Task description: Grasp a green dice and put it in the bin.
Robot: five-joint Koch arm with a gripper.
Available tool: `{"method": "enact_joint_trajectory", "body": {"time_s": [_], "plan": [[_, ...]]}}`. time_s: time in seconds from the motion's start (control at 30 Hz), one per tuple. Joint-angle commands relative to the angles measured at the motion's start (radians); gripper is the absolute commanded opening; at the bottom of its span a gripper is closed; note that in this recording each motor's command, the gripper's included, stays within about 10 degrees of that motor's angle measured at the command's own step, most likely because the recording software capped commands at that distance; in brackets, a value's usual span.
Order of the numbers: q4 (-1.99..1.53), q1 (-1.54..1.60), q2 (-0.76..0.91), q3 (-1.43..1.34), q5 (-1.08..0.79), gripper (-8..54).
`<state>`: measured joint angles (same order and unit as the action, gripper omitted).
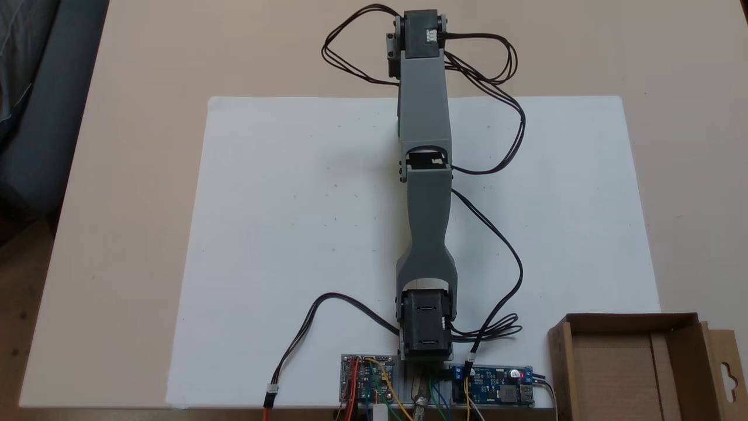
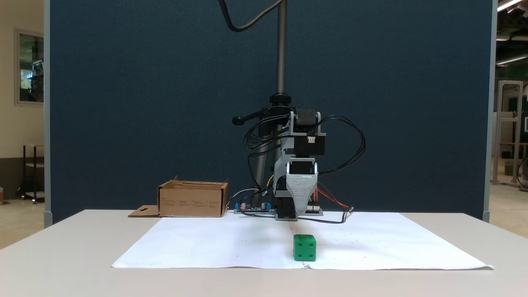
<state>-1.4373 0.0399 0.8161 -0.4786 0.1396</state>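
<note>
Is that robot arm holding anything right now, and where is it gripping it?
Nothing is held. The green dice sits free on the white paper, in front of and below the gripper. The bin stands off to the side.

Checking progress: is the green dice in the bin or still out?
Out. The green dice sits on the white paper, apart from the bin.

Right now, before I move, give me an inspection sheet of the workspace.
Surface: beige table with a flat white paper on it.
Job's things: dice lies free on the paper; bin open, empty, beside the arm's base.
Clutter: circuit boards at the base.
Gripper: gripper hangs behind the dice, apart from it; open or shut cannot be told.
Cables: black cables loop over the paper beside the arm.
Surroundings: dark blue screen behind the table.
</note>
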Motion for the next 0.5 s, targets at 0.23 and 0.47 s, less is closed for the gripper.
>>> {"method": "enact_joint_trajectory", "body": {"time_s": [0.23,0.47], "plan": [[-0.066,0.031,-0.029,0.029,0.051,42.0],[-0.020,0.040,-0.064,0.029,0.051,42.0]]}}
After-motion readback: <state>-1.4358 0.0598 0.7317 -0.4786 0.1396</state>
